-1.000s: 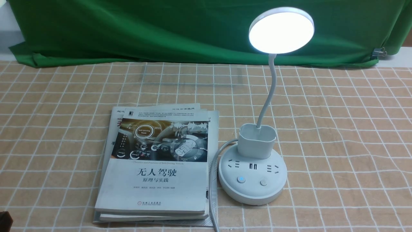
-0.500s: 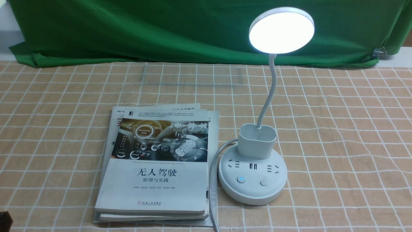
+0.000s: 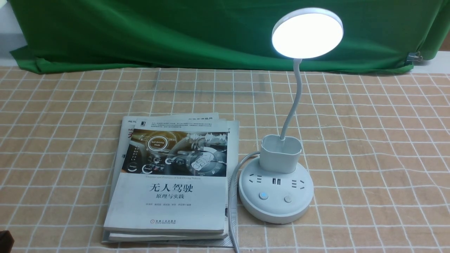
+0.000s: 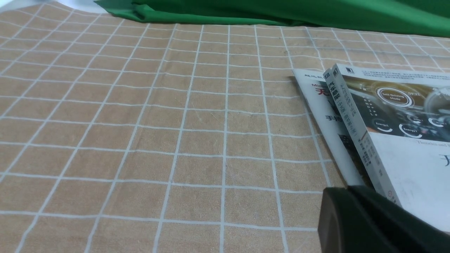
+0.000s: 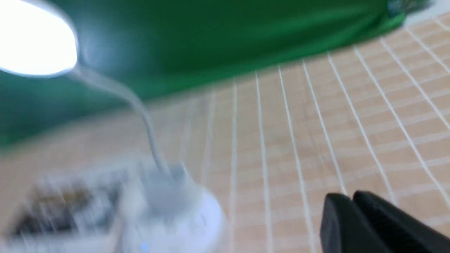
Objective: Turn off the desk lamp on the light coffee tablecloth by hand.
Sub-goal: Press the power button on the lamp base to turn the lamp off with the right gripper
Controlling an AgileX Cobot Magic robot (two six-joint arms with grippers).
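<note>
The white desk lamp (image 3: 275,192) stands on the light coffee tablecloth (image 3: 369,140), right of centre. Its disc head (image 3: 307,33) is lit. One button (image 3: 262,195) on the round base glows blue; a plain one (image 3: 288,199) sits beside it. The lamp shows blurred in the right wrist view (image 5: 168,207). My right gripper (image 5: 351,198) is shut and empty, off to the lamp's right; it is out of the front view. My left gripper (image 4: 348,189) is shut and empty, low by the books' near left corner; only a dark bit (image 3: 5,240) shows in the front view.
A stack of books (image 3: 172,179) lies just left of the lamp, also in the left wrist view (image 4: 386,133). The lamp's white cord (image 3: 232,196) runs between books and base to the front edge. A green cloth backdrop (image 3: 175,31) hangs behind.
</note>
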